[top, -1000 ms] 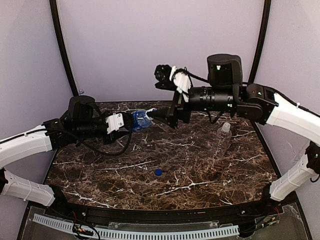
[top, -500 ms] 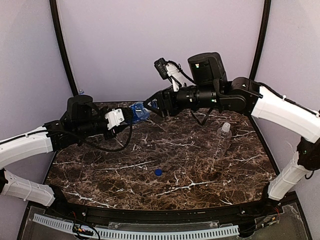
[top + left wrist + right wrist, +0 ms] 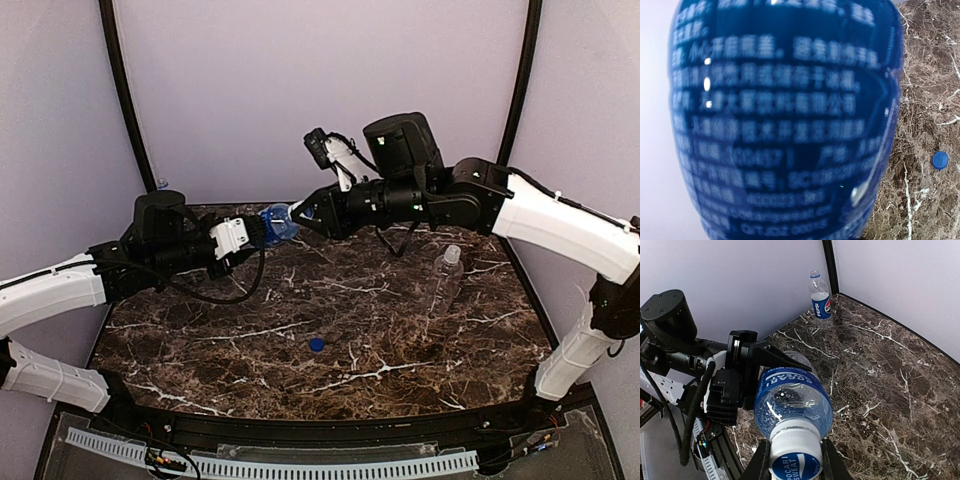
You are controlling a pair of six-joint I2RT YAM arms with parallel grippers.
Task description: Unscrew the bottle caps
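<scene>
Cap-twist step, I judge: the bottle is held tilted in the air between both arms, over the far left of the marble table.
My left gripper is clamped round the blue-banded bottle. My right gripper pinches its white cap, printed POCARI SWEAT like the band. Next: roll the right wrist, grip firm. A blue cap lies loose. A PEPSI bottle stands in the corner.

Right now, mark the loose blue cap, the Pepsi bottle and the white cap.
loose blue cap (image 3: pixel 316 345): top external view, its centre.
Pepsi bottle (image 3: pixel 821 304): right wrist view, its label.
white cap (image 3: pixel 794 438): right wrist view, its white side.
</scene>
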